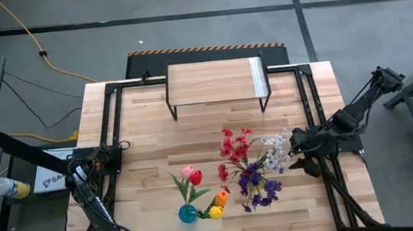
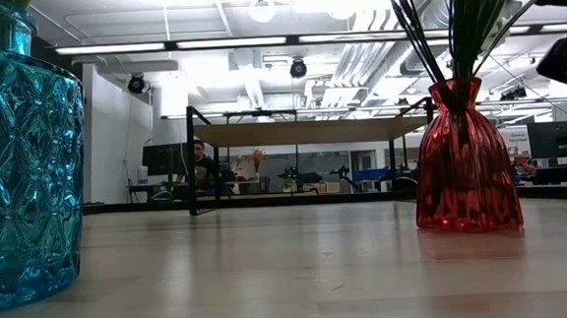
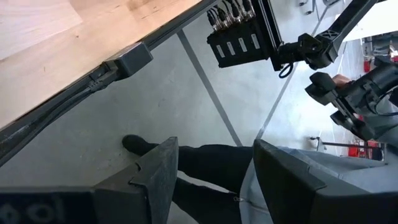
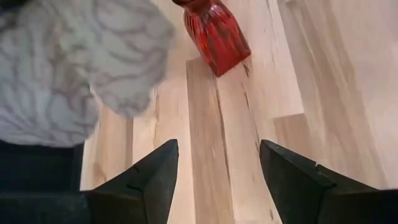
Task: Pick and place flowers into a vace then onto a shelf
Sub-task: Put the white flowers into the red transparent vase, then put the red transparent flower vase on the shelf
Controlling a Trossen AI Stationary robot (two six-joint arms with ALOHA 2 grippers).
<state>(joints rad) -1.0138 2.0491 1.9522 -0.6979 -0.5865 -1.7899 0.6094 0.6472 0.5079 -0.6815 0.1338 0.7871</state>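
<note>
Both bouquets look loaded, so you are at the point where the flowers are in and a vase has to go up onto the shelf (image 1: 214, 81), which sits empty at the upper centre of the high view.

The red vase (image 2: 464, 158) stands at the right of the low view, and from above it carries the red, purple and white sprigs (image 1: 252, 168) just right of centre. The blue vase (image 1: 187, 213) sits low and left of centre in the high view with the tulips (image 1: 198, 185) in it, yellow and orange heads drooping beside it.

Your right gripper (image 4: 217, 171) hovers at the right of the high view, just beside the white blossoms. Its fingers stand apart with nothing between them, and bare tabletop (image 4: 224, 130) shows through the gap; the red vase lies ahead of it, apart from the fingers.

Your left gripper (image 3: 214, 174) waits off the table's front edge, its fingers out of sight below the high view, also spread and empty, looking down at the floor.

My guess is that the red vase goes first. You need to bring the right gripper below the blossoms to the narrow neck, close there, lift straight, and carry it to the shelf without tipping the sprigs.
</note>
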